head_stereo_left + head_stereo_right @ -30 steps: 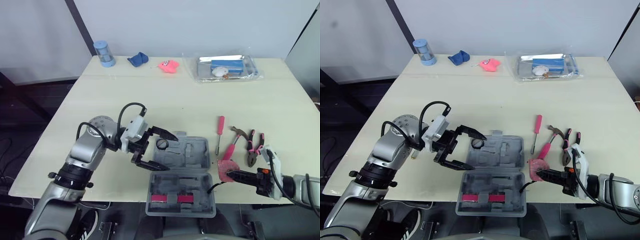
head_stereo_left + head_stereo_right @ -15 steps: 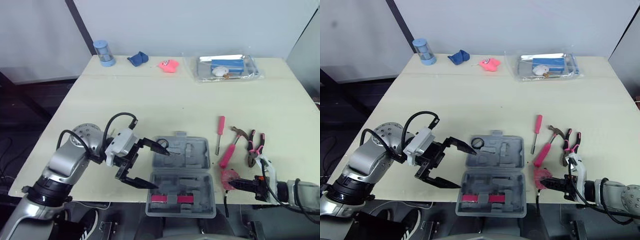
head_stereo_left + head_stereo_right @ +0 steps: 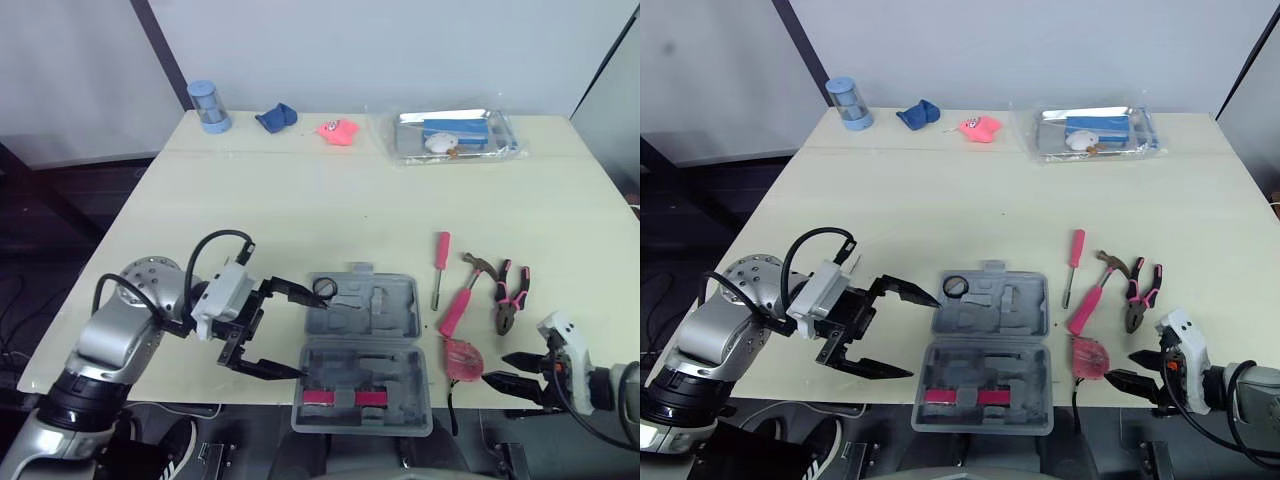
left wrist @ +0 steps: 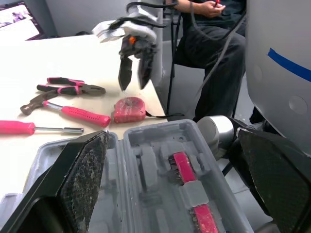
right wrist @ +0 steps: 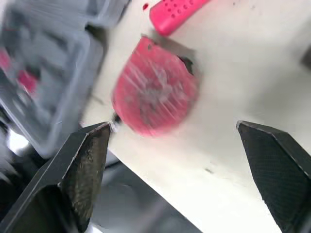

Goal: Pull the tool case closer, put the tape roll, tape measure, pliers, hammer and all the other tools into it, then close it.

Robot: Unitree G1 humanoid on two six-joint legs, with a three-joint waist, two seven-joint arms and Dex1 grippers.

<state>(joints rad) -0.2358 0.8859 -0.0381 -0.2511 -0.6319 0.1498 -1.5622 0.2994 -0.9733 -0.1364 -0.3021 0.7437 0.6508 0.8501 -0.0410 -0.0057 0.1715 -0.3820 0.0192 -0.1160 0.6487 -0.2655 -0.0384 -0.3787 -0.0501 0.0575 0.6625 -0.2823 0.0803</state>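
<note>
My left end effector (image 3: 924,337) is spread wide, forearm level, tips by the left edge of the open tool case (image 3: 365,350) at the bench (image 3: 300,200) front. My right end effector (image 3: 495,368) is low, parted and empty, pointing at the tape measure (image 3: 462,360) just beside it.

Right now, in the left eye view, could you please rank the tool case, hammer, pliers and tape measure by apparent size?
1. The tool case, clearly largest.
2. The hammer and the pliers look about alike in length, so I won't rank them.
3. The tape measure, smallest, though nearest the camera.
</note>
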